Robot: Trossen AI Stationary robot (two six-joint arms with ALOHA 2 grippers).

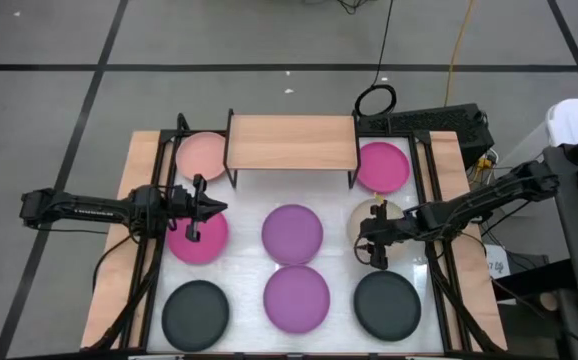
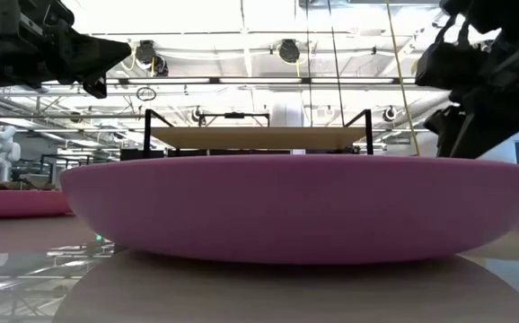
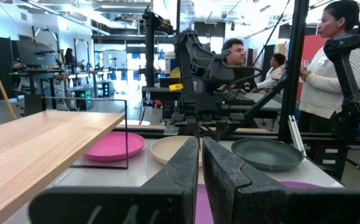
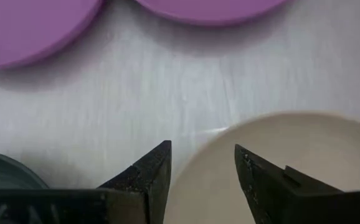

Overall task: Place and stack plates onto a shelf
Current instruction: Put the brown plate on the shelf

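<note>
- Plates, eight, all flat on the white table (image 1: 244,225), none on the shelf (image 1: 291,141), whose top is bare.
- Shelf: light-wood board on black legs, far centre of the table.
- Salmon pink plate (image 1: 201,155): just left of the shelf. Magenta plate (image 1: 381,166): just right of it.
- Middle row: second magenta plate (image 1: 207,240) on the left, purple plate (image 1: 292,232) in the centre, beige plate (image 1: 361,222) on the right.
- Near row: black plate (image 1: 195,314) on the left, second purple plate (image 1: 297,297) in the centre, second black plate (image 1: 387,305) on the right.
- Left gripper (image 1: 195,208): over the far edge of the left magenta plate; in its wrist view the dark fingers (image 3: 180,168) are pressed almost together with nothing between them.
- Right gripper (image 4: 202,165): over the near-left rim of the beige plate, jaws spread, straddling the rim; whether they touch it cannot be told.
- Background: people (image 3: 332,62) beyond the table's right side.
</note>
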